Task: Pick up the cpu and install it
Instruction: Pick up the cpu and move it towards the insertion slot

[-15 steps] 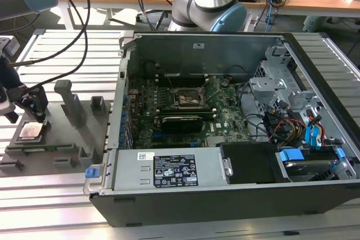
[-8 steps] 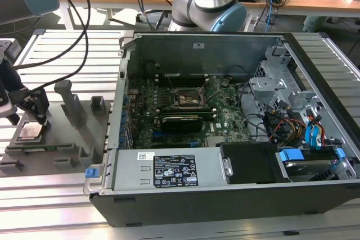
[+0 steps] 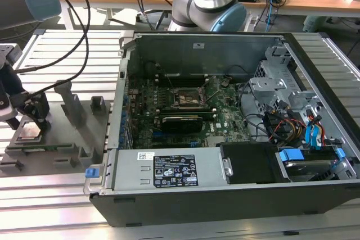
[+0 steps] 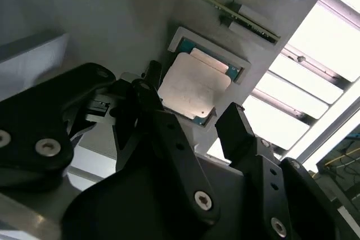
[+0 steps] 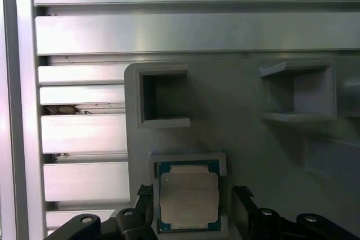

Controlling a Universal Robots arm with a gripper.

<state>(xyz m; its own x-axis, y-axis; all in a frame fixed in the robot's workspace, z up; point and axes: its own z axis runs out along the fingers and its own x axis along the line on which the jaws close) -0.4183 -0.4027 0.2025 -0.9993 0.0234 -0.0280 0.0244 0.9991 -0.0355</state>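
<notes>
The cpu (image 3: 28, 133) (image 4: 194, 85) (image 5: 188, 198), a flat square chip with a silvery top, lies in a shallow recess of the grey fixture plate (image 3: 73, 136) (image 5: 236, 127) at the exterior view's left. My gripper (image 3: 34, 117) (image 4: 191, 100) (image 5: 194, 194) hangs just over it, open. Its black fingers (image 4: 163, 125) (image 5: 243, 195) stand on either side of the chip with gaps showing, and nothing is held. The black motherboard socket (image 3: 188, 98) sits inside the opened computer case (image 3: 169, 200) in the middle of the exterior view.
Upright grey blocks (image 3: 70, 102) and square pockets (image 5: 163, 99) rise from the fixture plate near the gripper. Cables (image 3: 73, 37) trail from the arm. The case holds drive bays and wiring (image 3: 292, 122) at the exterior view's right, on a slatted aluminium table (image 3: 50, 206).
</notes>
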